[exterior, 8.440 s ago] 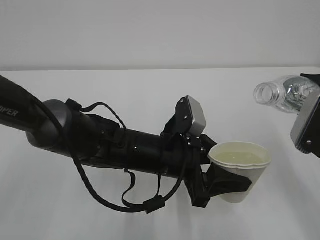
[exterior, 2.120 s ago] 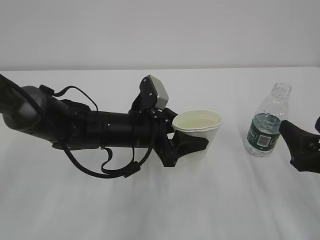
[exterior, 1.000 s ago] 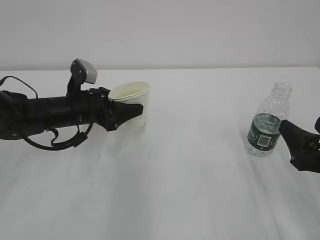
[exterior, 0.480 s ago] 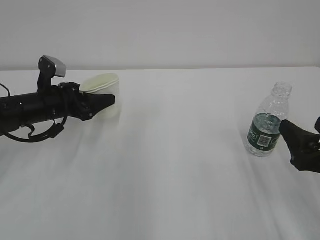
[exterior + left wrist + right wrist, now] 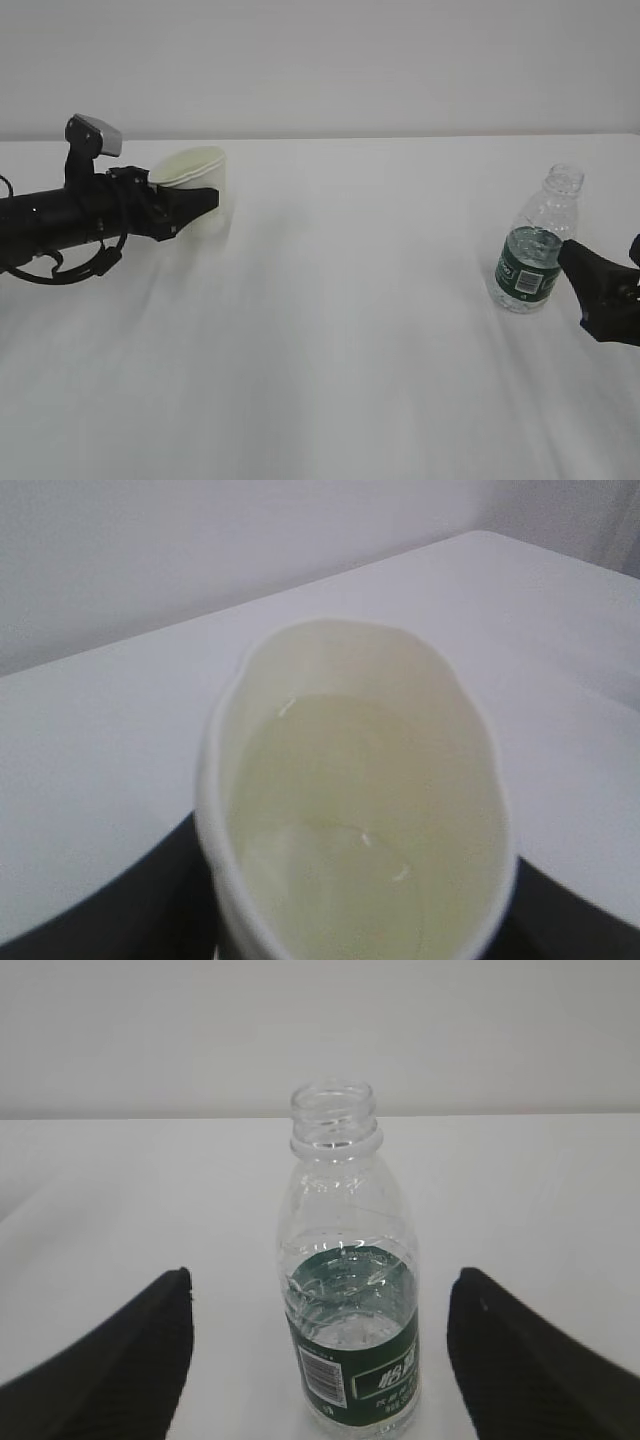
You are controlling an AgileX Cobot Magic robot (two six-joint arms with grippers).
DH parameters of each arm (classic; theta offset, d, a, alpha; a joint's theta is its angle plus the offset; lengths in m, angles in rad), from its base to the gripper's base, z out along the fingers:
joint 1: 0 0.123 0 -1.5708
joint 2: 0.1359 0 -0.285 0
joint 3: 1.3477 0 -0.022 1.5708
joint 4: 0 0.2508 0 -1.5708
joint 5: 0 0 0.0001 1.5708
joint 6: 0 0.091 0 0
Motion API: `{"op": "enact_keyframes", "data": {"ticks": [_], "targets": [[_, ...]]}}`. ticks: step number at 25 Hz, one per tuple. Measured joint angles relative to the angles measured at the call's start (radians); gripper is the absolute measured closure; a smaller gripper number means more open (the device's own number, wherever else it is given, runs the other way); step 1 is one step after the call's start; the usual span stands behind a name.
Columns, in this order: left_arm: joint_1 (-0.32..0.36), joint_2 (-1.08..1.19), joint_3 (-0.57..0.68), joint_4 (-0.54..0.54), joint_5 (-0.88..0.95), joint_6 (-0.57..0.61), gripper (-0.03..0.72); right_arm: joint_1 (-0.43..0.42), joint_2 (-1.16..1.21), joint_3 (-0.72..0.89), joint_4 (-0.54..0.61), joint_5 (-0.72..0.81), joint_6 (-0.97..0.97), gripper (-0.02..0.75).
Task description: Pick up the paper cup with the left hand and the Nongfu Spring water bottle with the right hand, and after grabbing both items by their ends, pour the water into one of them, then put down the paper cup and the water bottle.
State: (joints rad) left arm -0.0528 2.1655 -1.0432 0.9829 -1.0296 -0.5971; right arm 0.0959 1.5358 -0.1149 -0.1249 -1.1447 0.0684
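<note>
The paper cup sits at the far left of the table, clamped between the fingers of the left hand, which grip its wall from both sides and squeeze the rolled rim into an oval. From the left wrist view the cup is white outside, cream inside, and holds a good fill of water with small glints on its surface. Whether its base touches the table cannot be told. The main risk is in the release: if the fingers part while the base is off the table or tilted, the cup could tip and spill; the pinched wall may also spring back and slop water over the rim. Well apart on the right, the Nongfu Spring water bottle stands upright and capless, clear and ribbed with a dark green label. The right hand has its fingers spread wide, clear of the bottle; a careless retreat could knock it over.
</note>
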Motion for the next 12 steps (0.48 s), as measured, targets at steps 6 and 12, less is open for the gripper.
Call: {"op": "enact_keyframes", "data": {"ticks": [6, 12], "targets": [[0.000, 0.016, 0.000, -0.014, -0.002, 0.019, 0.263, 0.000, 0.000, 0.000, 0.000, 0.000, 0.000, 0.145], [0.000, 0.040, 0.000, -0.022, -0.011, 0.029, 0.263, 0.000, 0.000, 0.000, 0.000, 0.000, 0.000, 0.145]]}}
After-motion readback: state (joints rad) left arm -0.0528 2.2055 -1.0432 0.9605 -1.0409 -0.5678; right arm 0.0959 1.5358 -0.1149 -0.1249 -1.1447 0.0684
